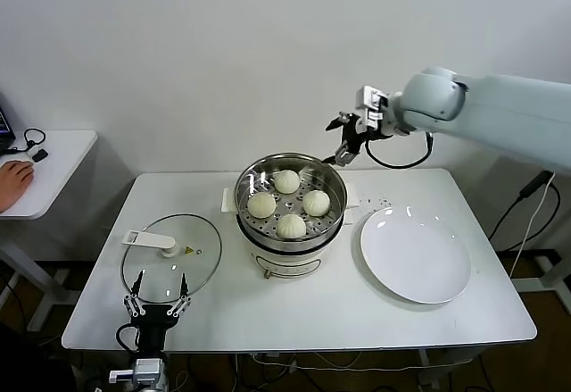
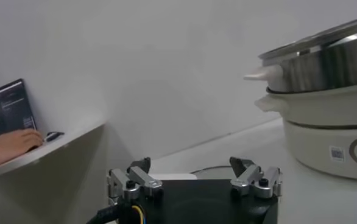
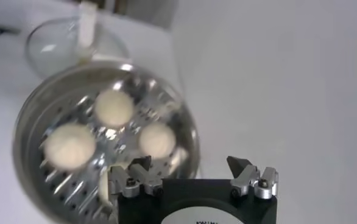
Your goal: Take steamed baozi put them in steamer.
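Note:
Four off-white baozi sit on the perforated tray inside the steel steamer (image 1: 290, 256) at the table's middle: far (image 1: 286, 181), left (image 1: 261, 205), right (image 1: 316, 203) and near (image 1: 291, 226). My right gripper (image 1: 337, 140) hangs open and empty in the air above and behind the steamer's far right rim. In the right wrist view it (image 3: 190, 161) looks down on the steamer (image 3: 29, 115), where all four baozi show (image 3: 114, 107) (image 3: 70, 146) (image 3: 156, 139). My left gripper (image 1: 159, 296) is open and empty at the table's near left edge, also in the left wrist view (image 2: 190, 163).
A flat glass lid (image 1: 201, 251) with a white handle lies left of the steamer, just beyond my left gripper. A white round plate (image 1: 415, 255) lies right of the steamer. A side desk with a person's hand (image 1: 13, 178) stands far left.

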